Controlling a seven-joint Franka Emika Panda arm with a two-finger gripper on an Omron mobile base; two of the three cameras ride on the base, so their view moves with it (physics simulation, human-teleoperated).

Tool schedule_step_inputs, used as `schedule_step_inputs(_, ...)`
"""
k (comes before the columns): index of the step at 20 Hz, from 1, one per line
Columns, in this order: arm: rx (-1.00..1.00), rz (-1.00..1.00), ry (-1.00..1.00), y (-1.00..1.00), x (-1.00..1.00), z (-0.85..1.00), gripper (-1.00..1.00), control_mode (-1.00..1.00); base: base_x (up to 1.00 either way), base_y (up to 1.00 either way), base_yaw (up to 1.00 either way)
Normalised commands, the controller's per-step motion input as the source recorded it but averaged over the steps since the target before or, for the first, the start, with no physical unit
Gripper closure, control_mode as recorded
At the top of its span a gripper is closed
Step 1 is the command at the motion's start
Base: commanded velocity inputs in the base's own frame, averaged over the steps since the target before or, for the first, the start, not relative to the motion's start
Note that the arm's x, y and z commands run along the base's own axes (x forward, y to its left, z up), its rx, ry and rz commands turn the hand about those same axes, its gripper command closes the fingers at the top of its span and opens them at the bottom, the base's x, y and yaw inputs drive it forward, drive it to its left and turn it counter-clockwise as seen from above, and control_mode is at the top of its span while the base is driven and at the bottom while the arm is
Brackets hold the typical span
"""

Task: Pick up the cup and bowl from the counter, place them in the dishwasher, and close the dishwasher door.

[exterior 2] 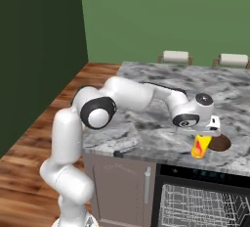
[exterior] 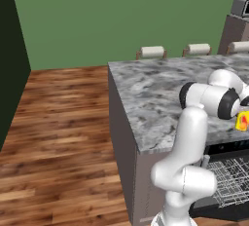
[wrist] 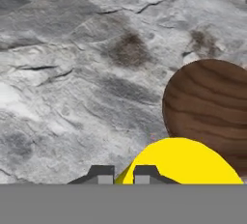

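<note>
Hand view is showing the cup (wrist: 181, 162), a bright yellow round body at the lower edge, sitting on the counter (wrist: 72, 73). One dark fingertip (wrist: 145, 173) is standing against the cup's rim and the other fingertip just beside it on the outside, so the gripper (wrist: 123, 175) is pinching the cup's wall with its jaws nearly closed. The bowl (wrist: 210, 107), dark brown with a wood grain, is lying just beyond the cup and appears to be touching it.

Right base view is showing the cup (exterior 2: 200, 146) hanging under the gripper (exterior 2: 207, 134) near the front edge of the counter (exterior 2: 146, 123), with the bowl (exterior 2: 220, 143) resting on the stone just beside it. Whether the cup's base is touching the stone cannot be told. The dishwasher (exterior 2: 202, 196) is standing open directly below, its light wire rack (exterior 2: 195, 206) exposed under the black control strip (exterior 2: 200, 173).

Left base view is showing the cup (exterior: 242, 121) at the right edge, partly hidden behind the arm's wrist. The wire rack (exterior: 231, 181) is showing below the counter (exterior: 146, 103). Stools (exterior: 151, 52) are standing along the far side of the counter.
</note>
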Motion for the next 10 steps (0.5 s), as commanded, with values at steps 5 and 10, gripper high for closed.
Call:
schedule_step_inputs(5,-0.09,0.00,-0.23,0.20,-0.85,-0.08,1.00,-1.00,0.00,0.00,0.00)
schedule_step_inputs(10,-0.20,-0.04,-0.30,0.12,-0.66,0.08,1.00,-1.00,0.00,0.00,0.00)
